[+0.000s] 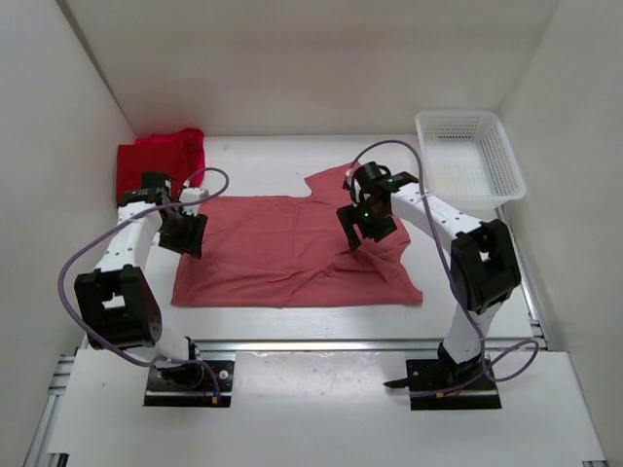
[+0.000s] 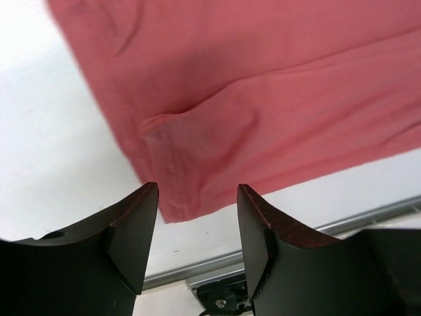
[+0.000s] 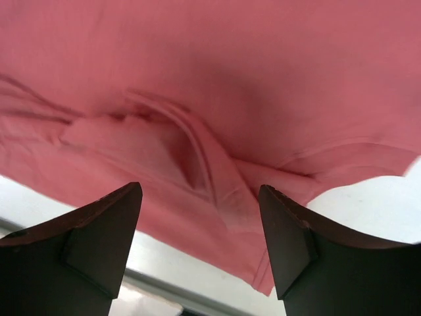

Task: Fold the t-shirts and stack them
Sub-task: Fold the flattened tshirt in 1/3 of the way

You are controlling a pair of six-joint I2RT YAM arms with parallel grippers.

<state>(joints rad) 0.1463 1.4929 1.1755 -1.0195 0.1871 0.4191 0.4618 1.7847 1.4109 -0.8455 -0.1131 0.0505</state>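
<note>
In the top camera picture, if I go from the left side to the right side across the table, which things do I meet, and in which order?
red shirts in a pile at the back left → pink shirt spread flat in the middle → white basket at the back right

Overhead; 2 wrist close-ups, shared salmon t-shirt (image 1: 282, 258)

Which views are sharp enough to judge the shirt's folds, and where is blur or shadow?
Top external: evenly lit, sharp, salmon t-shirt clear. Left wrist: hem fairly crisp, left end effector dark. Right wrist: cloth soft, shaded above right end effector.
</note>
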